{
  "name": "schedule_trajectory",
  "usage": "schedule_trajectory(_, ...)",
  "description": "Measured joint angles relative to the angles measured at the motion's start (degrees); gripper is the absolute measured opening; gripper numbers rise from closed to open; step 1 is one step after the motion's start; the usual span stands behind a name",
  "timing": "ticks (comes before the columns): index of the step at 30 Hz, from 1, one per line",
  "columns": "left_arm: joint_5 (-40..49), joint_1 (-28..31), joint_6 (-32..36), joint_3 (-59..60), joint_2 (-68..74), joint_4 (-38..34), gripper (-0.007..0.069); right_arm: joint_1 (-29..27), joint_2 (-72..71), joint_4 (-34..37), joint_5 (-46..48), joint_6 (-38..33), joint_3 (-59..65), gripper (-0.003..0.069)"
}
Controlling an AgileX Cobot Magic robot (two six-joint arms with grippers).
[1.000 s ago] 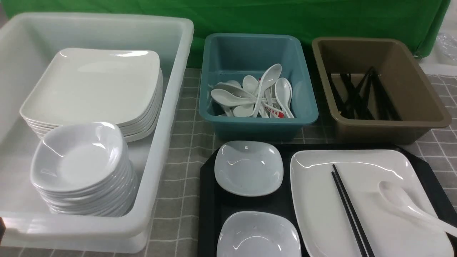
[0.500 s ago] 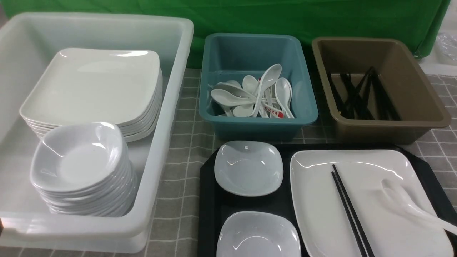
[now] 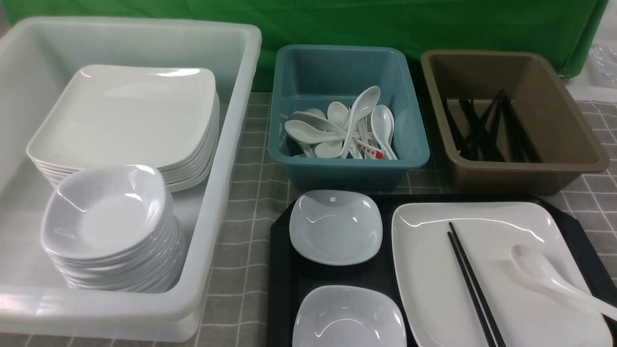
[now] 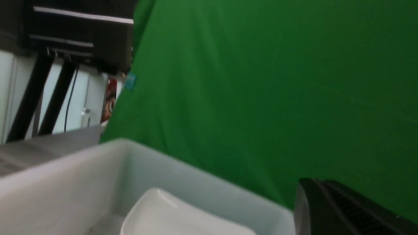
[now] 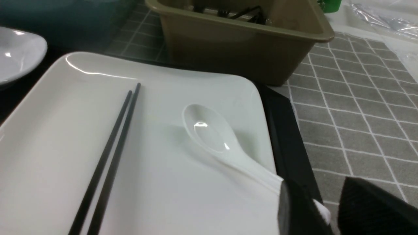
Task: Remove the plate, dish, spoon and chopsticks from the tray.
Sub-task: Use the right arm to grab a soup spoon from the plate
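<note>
A: What is the right hand doing?
B: The right hand (image 5: 320, 186) is at the right edge of the tray (image 3: 282, 270). Its fingers are a little apart, and the tip of the spoon (image 5: 212, 133) handle is in the gap. The handle touches one finger (image 5: 297, 212). The desk (image 3: 250, 202) cloth shows between it and the other finger, so nothing is clamped.
A: And the left hand?
B: The dark fingers of the left hand (image 4: 339, 209) show near the white bin (image 4: 65, 182). The hand is almost shut.
A: Where does everything lie?
B: The spoon lies bowl up on the plate (image 3: 434, 270), with its handle over the plate's right rim. The chopsticks (image 3: 475, 284) lie side by side on the plate, left of the spoon and apart from it. The plate, the far dish (image 3: 336, 226) and the near dish (image 3: 349, 315) sit on the tray.
A: Anything changed?
B: Only the spoon. Its bowl sits slightly nearer the chopsticks than half a second ago. The plate, chopsticks and dishes are unmoved.
</note>
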Motion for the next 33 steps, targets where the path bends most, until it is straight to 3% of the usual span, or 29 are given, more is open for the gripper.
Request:
schedule_trajectory(6, -3.5, 0.0, -10.8, 0.0, 0.0, -0.1, 0.002, 0.0, 0.0, 0.0, 0.0, 0.0, 0.0, 0.0239)
schedule_trajectory(11, -15.9, 0.0, -31.4, -1.5, 0.0, 2.9, 0.002, 0.1, 0.0, 0.3, -0.7, 0.6, 0.0, 0.0239)
schedule_trajectory(13, -13.9, 0.0, -35.3, -7.9, 0.6, 5.0, 0.002, 0.1, 0.0, 3.8, -5.0, 6.5, 0.0, 0.0239)
schedule_trajectory(16, -5.0, 0.0, -37.5, -19.9, 5.3, 14.7, 0.002, 0.1, 0.0, 9.3, -14.7, 22.2, 0.0, 0.0239)
schedule_trajectory(20, 15.5, -0.2, -42.2, -37.2, 16.4, 31.5, 0.002, 0.1, 0.0, 11.3, -23.6, 37.9, 0.0, 0.0238)
schedule_trajectory(22, 27.5, -0.6, -39.6, -44.4, 23.1, 34.4, 0.002, 0.1, 0.0, 11.7, -26.5, 40.7, 0.0, 0.0238)
schedule_trajectory(26, 55.8, -0.9, -23.4, -56.2, 39.6, 30.3, 0.002, 0.1, 0.0, 11.8, -30.3, 43.0, 0.0, 0.0238)
schedule_trajectory(29, 66.1, -1.0, -10.5, -58.3, 49.6, 21.0, 0.002, 0.1, 0.0, 11.4, -31.4, 43.7, 0.0, 0.0238)
schedule_trajectory(30, 67.0, -1.0, -9.8, -58.3, 51.1, 20.2, 0.002, 0.1, 0.0, 11.0, -31.5, 43.7, 0.0, 0.0237)
schedule_trajectory(32, 69.7, -1.7, 0.5, -58.3, 58.4, 7.8, 0.002, 0.6, 0.0, 6.2, -29.0, 43.8, -0.9, 0.0203)
schedule_trajectory(33, 70.0, -3.1, 6.8, -58.3, 62.1, 1.3, 0.002, 1.4, 0.1, 2.1, -23.3, 43.8, -3.1, 0.0141)
